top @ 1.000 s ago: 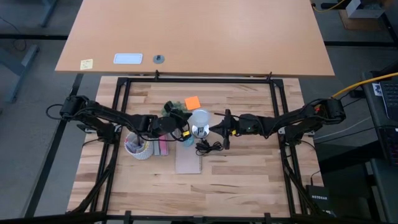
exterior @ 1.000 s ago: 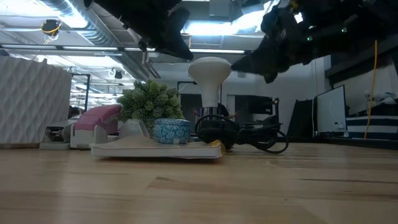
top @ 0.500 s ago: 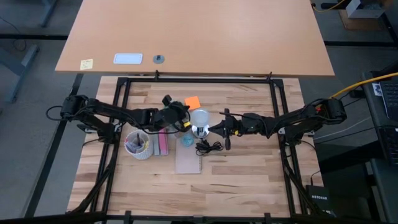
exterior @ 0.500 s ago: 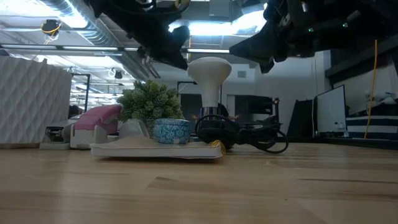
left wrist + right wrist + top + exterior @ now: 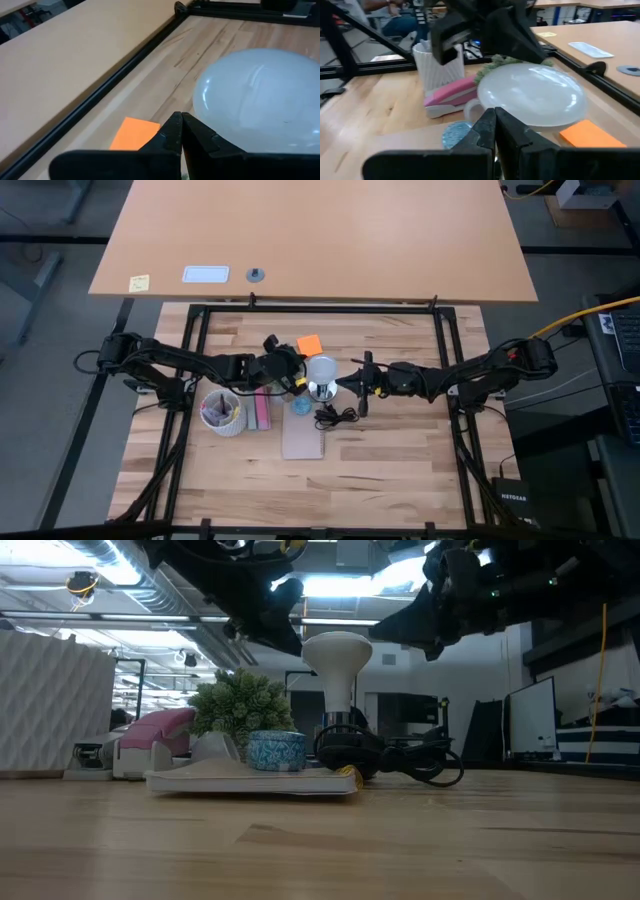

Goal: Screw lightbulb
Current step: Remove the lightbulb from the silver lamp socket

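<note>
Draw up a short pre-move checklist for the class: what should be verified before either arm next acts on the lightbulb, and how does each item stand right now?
1. Lightbulb upright, globe on top: ok.
2. Bulb base fully threaded into the socket: cannot tell.
3. Left gripper shut, empty, beside the globe: ok.
4. Right gripper shut, empty, on the opposite side: ok.
5. Jaws open enough to grasp the globe: not ok, both are shut.
6. Black cord clear of the bulb: ok, it lies coiled at the base.

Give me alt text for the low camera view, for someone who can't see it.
A white lightbulb stands upright in a socket with a coiled black cord on a wooden table, with two dark robot grippers shut just above it on either side. A small green plant sits beside it.
</note>
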Tool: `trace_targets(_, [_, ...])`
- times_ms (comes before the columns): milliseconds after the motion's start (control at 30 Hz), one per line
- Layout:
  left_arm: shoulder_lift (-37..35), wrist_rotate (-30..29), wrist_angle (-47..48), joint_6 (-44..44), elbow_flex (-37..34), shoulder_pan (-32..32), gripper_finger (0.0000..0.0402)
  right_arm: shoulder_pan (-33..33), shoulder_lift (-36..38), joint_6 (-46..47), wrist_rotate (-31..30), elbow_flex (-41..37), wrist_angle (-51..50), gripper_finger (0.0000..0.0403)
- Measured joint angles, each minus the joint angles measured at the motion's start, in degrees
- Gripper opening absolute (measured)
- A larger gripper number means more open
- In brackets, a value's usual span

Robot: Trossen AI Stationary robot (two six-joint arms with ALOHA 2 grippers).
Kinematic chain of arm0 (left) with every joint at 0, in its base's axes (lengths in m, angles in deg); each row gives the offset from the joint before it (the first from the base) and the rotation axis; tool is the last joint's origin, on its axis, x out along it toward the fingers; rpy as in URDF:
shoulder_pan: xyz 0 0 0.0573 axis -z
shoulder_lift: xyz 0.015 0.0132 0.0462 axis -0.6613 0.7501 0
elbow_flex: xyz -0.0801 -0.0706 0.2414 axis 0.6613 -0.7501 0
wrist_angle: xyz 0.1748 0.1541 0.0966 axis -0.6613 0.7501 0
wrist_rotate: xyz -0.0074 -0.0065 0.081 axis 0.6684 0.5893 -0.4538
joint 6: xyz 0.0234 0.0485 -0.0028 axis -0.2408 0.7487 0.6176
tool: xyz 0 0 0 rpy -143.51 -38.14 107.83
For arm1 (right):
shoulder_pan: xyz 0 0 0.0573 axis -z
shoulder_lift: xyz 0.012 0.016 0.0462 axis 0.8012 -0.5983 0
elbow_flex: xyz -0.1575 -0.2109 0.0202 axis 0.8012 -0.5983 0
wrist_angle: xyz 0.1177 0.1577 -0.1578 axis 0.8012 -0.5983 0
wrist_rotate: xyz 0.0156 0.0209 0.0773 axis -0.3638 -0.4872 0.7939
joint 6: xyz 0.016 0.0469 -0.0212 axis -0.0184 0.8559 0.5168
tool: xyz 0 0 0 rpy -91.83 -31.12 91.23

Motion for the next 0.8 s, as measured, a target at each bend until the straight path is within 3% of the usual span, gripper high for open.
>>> trace_targets(800, [-0.07, -0.50, 0.28, -0.76, 0.00, 4.57, 0.0000, 0.00, 0.00, 0.04, -9.31, 0.00, -1.38, 0.0012])
